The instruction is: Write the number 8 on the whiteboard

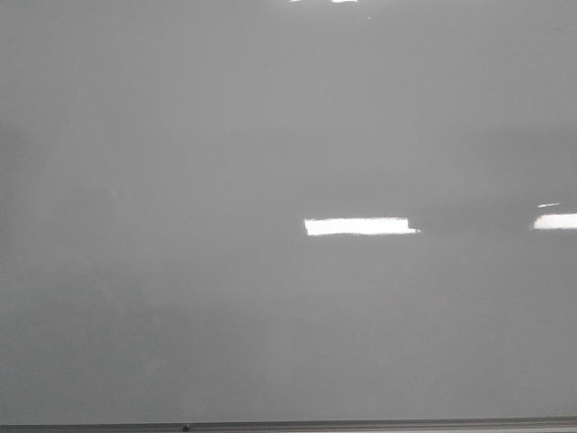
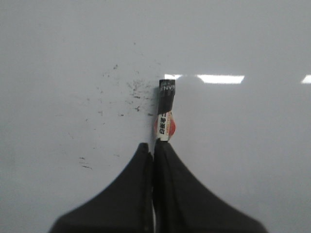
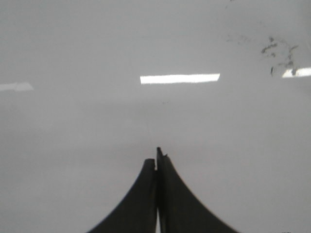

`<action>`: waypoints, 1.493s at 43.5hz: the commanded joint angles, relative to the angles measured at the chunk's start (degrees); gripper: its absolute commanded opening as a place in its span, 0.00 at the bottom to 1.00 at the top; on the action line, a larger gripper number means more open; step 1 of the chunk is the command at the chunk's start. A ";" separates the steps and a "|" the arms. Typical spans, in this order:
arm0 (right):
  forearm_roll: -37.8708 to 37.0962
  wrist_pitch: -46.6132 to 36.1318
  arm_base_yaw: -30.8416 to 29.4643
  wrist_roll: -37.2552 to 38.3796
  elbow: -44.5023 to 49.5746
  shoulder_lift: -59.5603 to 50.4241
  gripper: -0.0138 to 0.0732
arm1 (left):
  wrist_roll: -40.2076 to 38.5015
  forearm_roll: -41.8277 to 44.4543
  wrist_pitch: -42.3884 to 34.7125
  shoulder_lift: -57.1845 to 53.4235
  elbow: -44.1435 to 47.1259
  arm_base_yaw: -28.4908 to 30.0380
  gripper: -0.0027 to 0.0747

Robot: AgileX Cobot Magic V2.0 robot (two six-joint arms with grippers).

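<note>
The whiteboard (image 1: pixel 225 180) fills the front view, glossy pale grey and blank, with a thin metal edge strip (image 1: pixel 361 424) along the bottom. No number 8 shows in any view. My left gripper (image 2: pixel 154 145) is shut on a marker (image 2: pixel 164 114) with a white labelled barrel and a black cap end, held over the whiteboard (image 2: pixel 252 145). My right gripper (image 3: pixel 156 158) is shut and empty over the whiteboard (image 3: pixel 73 145). Neither gripper shows in the front view.
Faint black ink specks (image 2: pixel 129 92) lie on the board beside the marker's black end. A similar patch of specks (image 3: pixel 279 51) shows in the right wrist view. Bright rectangular light reflections (image 1: pixel 359 225) lie on the board.
</note>
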 commanded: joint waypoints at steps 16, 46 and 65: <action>0.00 -3.82 0.00 -0.06 -1.64 2.17 0.62 | 0.00 -0.24 -4.88 2.87 -2.14 0.07 0.86; 0.00 -3.33 0.00 -0.06 -1.46 2.17 0.78 | 3.51 0.51 -1.65 41.10 -15.05 -4.88 0.83; 0.00 -3.16 0.00 -0.06 -1.46 2.13 0.78 | 3.51 1.40 -9.78 62.48 -23.68 -4.72 0.83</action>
